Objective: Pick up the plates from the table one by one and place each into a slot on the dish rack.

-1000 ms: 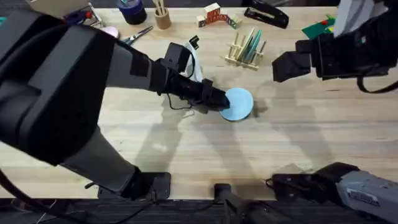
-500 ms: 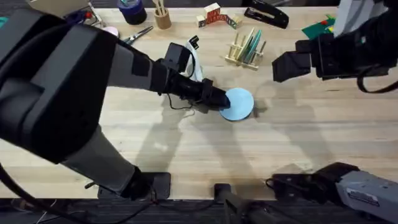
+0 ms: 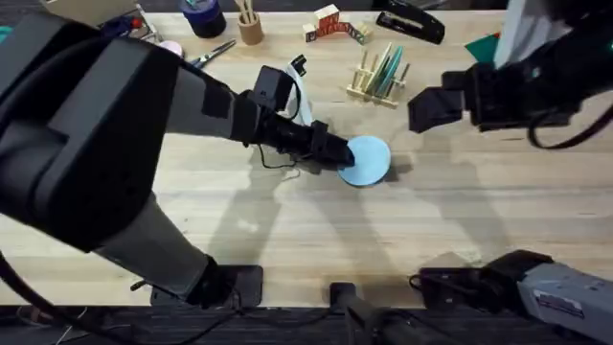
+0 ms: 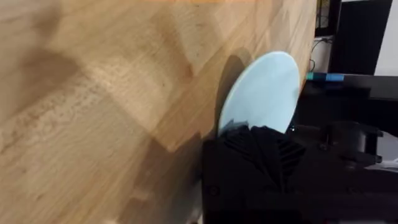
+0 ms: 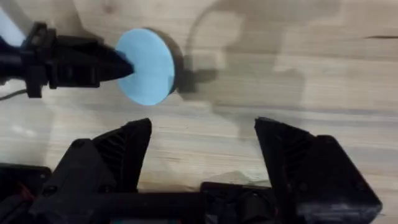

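1. Left gripper (image 3: 337, 156) has its black fingers closed on the left edge of the light blue plate (image 3: 365, 160), which sits at mid-table, near side of the dish rack (image 3: 378, 79). The left wrist view shows the plate tilted, one edge lifted above the table (image 3: 460, 220) and casting a shadow under it.
2. Right gripper (image 5: 202, 146) hangs above the table to the right of the plate with its jaws wide apart and nothing between them.
3. Risk, as I judge it: the hold is at the very rim, so the plate could pivot or slip out when lifted toward the rack.
4. Another risk: the rack already holds upright plates, one cream (image 3: 382, 61) and one greenish (image 3: 391, 67), so a poorly aimed blue plate could knock them or strike a peg instead of entering a free slot.
5. The right arm sits close to the rack's right side, so a swing from the left arm could crowd it.
6. The overhead view gives rack, clutter along the far edge and both arms together, but not the plate's tilt.
7. The left wrist view gives the tilt and the grip at the rim.
8. The right wrist view shows the plate's whole round face and the left fingers meeting its edge.
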Robot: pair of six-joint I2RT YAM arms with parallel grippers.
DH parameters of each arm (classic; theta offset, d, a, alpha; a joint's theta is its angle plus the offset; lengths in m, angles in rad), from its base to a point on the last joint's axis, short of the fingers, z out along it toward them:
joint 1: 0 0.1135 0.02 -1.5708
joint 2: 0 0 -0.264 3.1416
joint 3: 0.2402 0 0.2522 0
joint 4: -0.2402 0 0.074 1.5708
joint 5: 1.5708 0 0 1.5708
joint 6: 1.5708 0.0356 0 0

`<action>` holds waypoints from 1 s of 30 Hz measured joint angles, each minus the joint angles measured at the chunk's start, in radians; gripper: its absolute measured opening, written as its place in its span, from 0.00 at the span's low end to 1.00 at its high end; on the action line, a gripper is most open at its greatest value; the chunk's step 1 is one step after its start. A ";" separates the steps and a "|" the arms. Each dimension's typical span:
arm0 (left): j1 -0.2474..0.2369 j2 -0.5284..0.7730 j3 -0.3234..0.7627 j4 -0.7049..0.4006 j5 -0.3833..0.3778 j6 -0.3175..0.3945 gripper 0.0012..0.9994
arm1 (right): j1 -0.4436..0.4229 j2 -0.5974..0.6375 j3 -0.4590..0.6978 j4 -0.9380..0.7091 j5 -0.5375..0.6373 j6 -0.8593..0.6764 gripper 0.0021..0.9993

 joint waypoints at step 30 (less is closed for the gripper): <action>0.000 0.000 0.000 0.000 0.000 0.000 0.04 | -0.191 0.000 -0.514 0.532 -0.519 0.012 1.00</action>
